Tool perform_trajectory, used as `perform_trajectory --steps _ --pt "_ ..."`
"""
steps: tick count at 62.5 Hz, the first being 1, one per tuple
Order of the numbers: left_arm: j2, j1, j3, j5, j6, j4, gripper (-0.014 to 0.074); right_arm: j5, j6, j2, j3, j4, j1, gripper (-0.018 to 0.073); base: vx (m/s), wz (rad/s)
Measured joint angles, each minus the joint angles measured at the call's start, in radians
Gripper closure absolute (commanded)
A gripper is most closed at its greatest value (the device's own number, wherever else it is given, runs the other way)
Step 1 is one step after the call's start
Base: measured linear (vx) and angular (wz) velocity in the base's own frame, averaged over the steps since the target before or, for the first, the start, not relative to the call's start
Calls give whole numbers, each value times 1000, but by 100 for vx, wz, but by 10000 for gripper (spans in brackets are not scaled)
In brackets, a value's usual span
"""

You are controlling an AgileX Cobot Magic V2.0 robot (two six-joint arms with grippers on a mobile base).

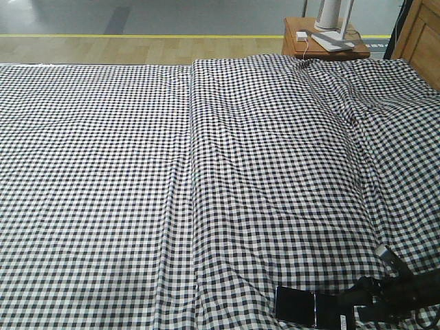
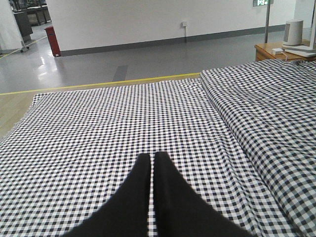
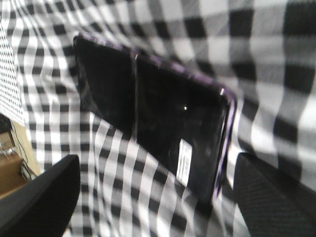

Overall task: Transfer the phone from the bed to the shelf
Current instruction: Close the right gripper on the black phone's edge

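Note:
The phone, a glossy black slab, lies flat on the checked bed near its front right edge. In the right wrist view the phone shows a crease, a purplish edge and a white sticker. My right gripper sits low at the phone's right end and is open. Its fingers stand wide apart either side of the phone's near end, not touching it. My left gripper hovers shut and empty over the bed. The shelf is out of view.
A small reddish-brown side table with a white lamp base and a charger stands beyond the bed's far right corner. A light wooden panelled piece fills the top right corner. Past the bed lie a wood floor strip and grey floor.

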Motion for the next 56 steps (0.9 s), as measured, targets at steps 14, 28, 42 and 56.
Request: perform_trajectory --steps 14,28,42,56 --pt "0 0 0 0 0 0 595 31 -3 66 -50 25 0 -32 0 0" --pt "0 0 0 0 0 0 595 56 -30 102 -54 96 0 -32 0 0" --pt "0 0 0 0 0 0 595 81 -46 117 -54 150 0 -32 0 0" --pt "0 0 0 0 0 0 595 105 -78 119 -54 197 7 -32 0 0"
